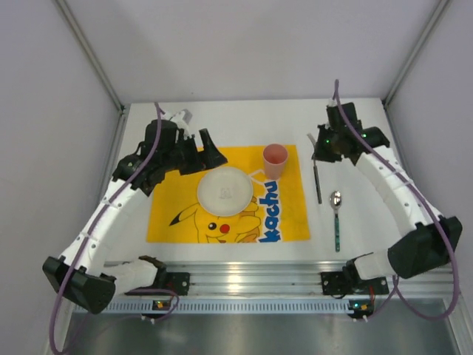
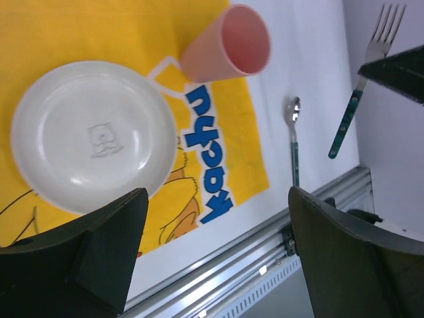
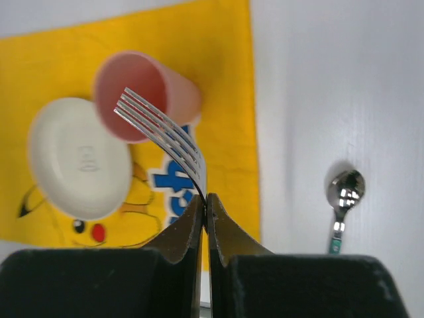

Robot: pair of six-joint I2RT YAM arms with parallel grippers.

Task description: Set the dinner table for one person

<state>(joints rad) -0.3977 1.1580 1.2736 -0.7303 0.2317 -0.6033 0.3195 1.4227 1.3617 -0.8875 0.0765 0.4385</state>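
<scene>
The right gripper (image 3: 205, 202) is clamping narrowly on the fork (image 3: 162, 129) at its neck, tines pointing away. The fork is held up 12-to-6 over the white dinner table (image 1: 244, 122), between the Pikachu mat (image 1: 288, 214) at its 9 o'clock and the parallel spoon (image 1: 336, 214) at 3. The left gripper (image 1: 207, 151), gaping wide at the plate's (image 1: 225, 191) 10 o'clock, is sitting farther off.

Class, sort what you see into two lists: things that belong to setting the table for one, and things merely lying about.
Belongs to the job: plate, pink cup, spoon, fork (held in the right gripper), yellow mat, dinner table.
Lying about: nothing loose; only the aluminium rail and purple cables, part of the rig.
</scene>
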